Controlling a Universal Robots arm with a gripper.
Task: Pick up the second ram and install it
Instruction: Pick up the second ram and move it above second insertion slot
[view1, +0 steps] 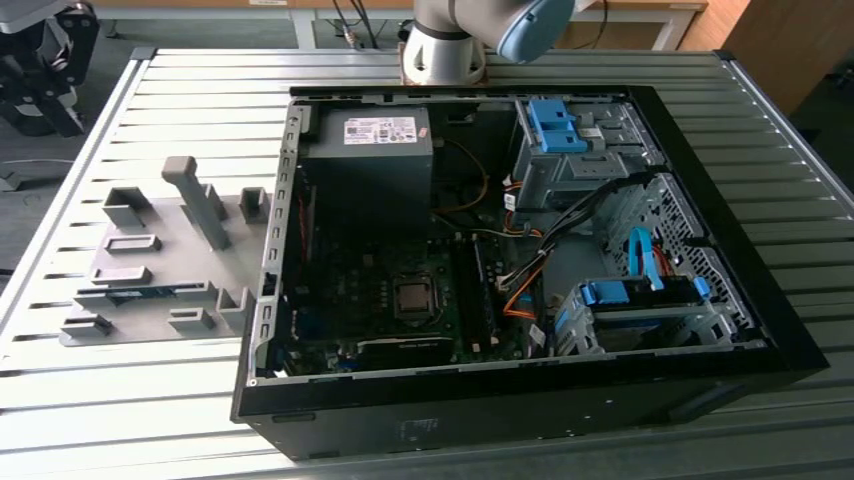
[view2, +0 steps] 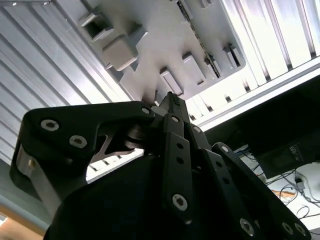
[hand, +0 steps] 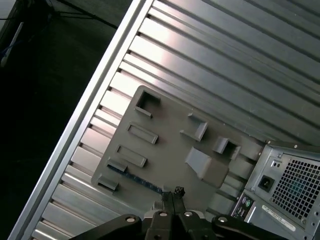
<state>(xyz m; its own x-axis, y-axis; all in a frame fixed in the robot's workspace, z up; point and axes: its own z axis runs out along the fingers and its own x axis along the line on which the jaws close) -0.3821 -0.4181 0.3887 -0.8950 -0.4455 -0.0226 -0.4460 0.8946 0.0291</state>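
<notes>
Black gripper (hand: 173, 193), fingers pressed together with nothing between them, hangs over the grey fixture plate (hand: 170, 150). The second ram (hand: 136, 178) sits in a slot of that plate, on the slatted table (view1: 200, 90), between the open computer case (view1: 534, 405) and the table's edge.

We're looking at a robotics lab or workshop bench here: a ribbed aluminium table (view1: 174, 110) carries an open desktop computer case (view1: 534, 415) and a grey moulded fixture plate (view1: 147, 275). The arm's base (view1: 447, 55) stands at the far edge, and there's its dark gripper off at the exterior view's far left.
</notes>
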